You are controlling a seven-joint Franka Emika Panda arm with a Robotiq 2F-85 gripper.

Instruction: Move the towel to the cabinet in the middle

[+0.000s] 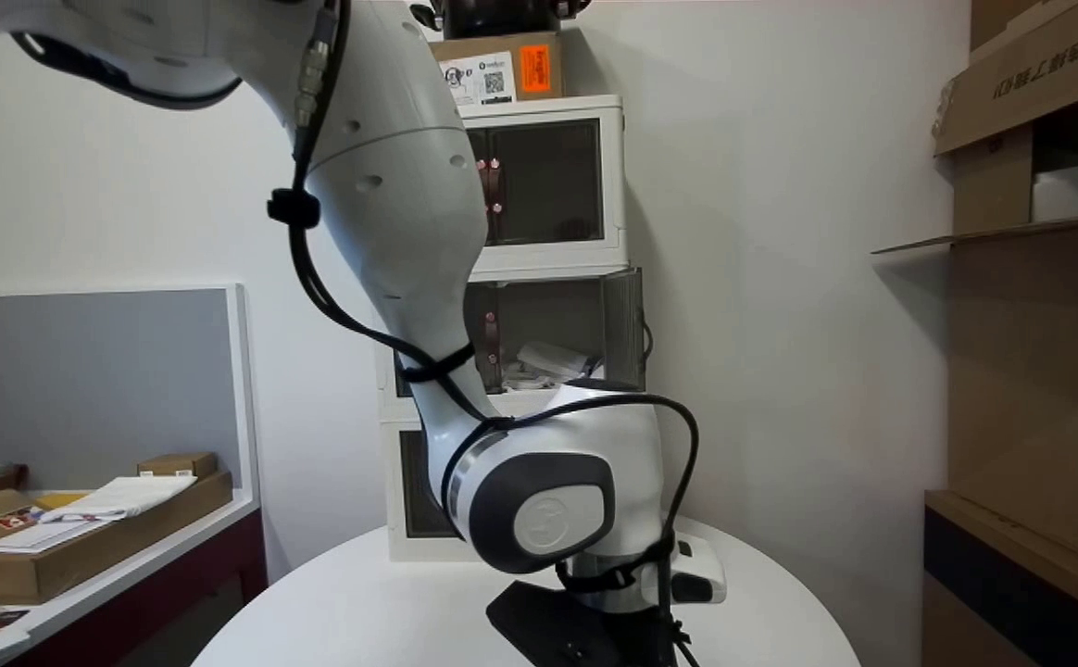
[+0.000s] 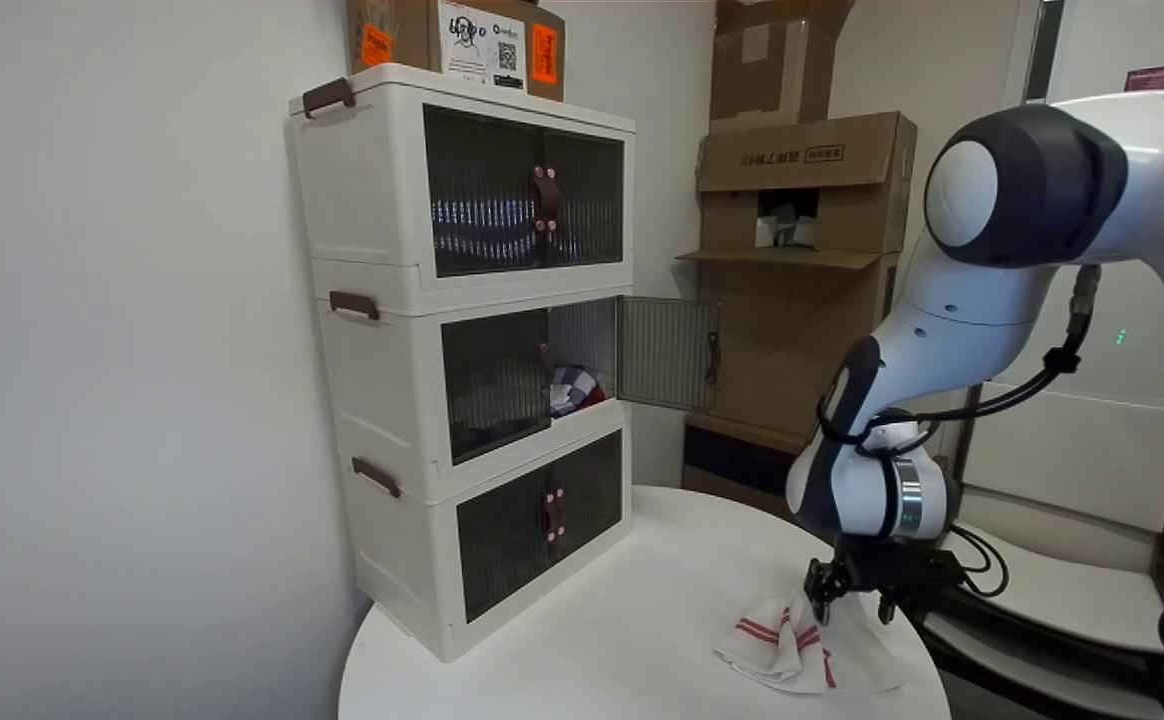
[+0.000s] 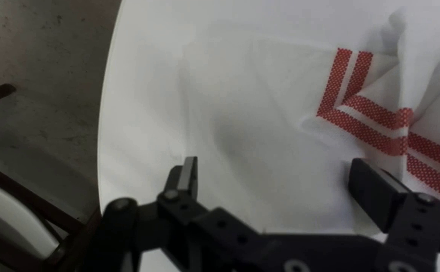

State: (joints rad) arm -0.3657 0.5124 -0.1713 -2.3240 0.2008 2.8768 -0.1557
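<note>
The towel (image 2: pixel 780 640) is white with red stripes and lies crumpled on the white round table near its edge. In the wrist view the towel (image 3: pixel 280 113) spreads under and between the fingers, with its bunched striped part at the right. My gripper (image 2: pixel 854 604) is open above the towel; in the wrist view the gripper (image 3: pixel 275 164) has its fingers wide apart with nothing held. The right finger is close to or touching the cloth; I cannot tell which. The middle cabinet (image 2: pixel 377 385) has its right door (image 2: pixel 667 352) swung open. The towel is hidden in an exterior view by the arm.
Cloths (image 2: pixel 574 390) lie inside the middle cabinet. White cabinets stand above (image 2: pixel 357 190) and below (image 2: pixel 397 560) it. The table edge (image 3: pixel 101 132) is near the left finger, with a chair (image 2: pixel 1062 560) beyond. Cardboard boxes (image 2: pixel 762 340) stand behind the open door.
</note>
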